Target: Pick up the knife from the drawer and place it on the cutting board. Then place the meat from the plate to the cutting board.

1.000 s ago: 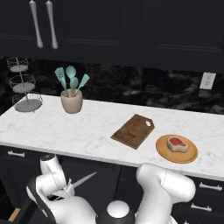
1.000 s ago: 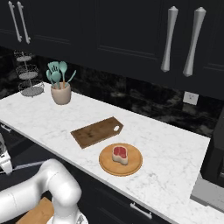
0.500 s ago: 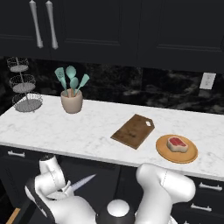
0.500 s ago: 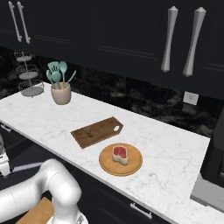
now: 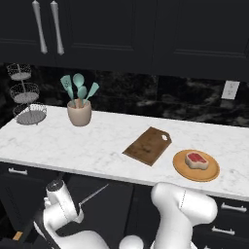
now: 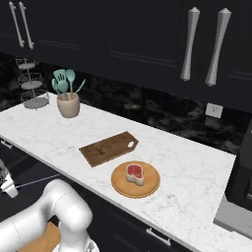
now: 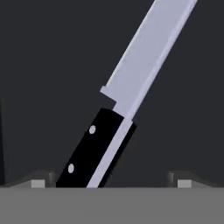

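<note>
White marble counter (image 5: 87,146) fronts a black marbled backsplash (image 5: 160,97). Dark upper cabinets (image 6: 123,39) carry silver handles (image 6: 189,44). Wall outlet (image 5: 229,89) at backsplash right.

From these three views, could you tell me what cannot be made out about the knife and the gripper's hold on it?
- Hand view: the end of the knife handle is hidden behind the gripper.
- Left base view: the gripper is small; its jaws cannot be told open or shut.
- Right base view: the gripper is cut by the left edge.
</note>
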### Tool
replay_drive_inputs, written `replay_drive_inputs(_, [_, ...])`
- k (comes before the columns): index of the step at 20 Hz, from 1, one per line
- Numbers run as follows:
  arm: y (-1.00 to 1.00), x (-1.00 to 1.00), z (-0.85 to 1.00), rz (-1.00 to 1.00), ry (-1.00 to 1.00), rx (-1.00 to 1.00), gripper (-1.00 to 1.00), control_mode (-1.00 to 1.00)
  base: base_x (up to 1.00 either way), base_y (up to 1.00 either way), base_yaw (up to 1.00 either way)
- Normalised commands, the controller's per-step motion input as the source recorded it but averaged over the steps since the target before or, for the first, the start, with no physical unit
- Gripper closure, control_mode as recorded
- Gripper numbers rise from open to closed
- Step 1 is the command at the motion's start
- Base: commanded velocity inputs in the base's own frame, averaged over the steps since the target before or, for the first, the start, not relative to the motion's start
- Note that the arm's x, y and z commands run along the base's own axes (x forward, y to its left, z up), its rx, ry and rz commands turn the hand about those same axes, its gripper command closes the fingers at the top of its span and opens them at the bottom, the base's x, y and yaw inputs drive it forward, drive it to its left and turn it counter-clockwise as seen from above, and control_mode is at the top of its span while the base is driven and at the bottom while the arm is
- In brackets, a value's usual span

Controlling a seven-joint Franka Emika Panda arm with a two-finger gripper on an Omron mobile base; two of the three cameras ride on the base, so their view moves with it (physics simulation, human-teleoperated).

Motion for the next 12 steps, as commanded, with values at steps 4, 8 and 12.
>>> replay_drive_inputs(4, [0.71, 0.0, -1.0, 0.0, -0.2, -0.08, 1.0, -1.0, 0.0, 0.0, 0.0])
replay_drive_inputs(8, [0.46, -0.05, -0.38, 0.0, 0.06, -0.01, 1.0, -1.0, 0.0, 0.0, 0.0])
replay_drive_inputs(12, [0.1, -0.88, 0.95, 0.02, 0.22, -0.02, 1.0, -1.0, 0.0, 0.0, 0.0])
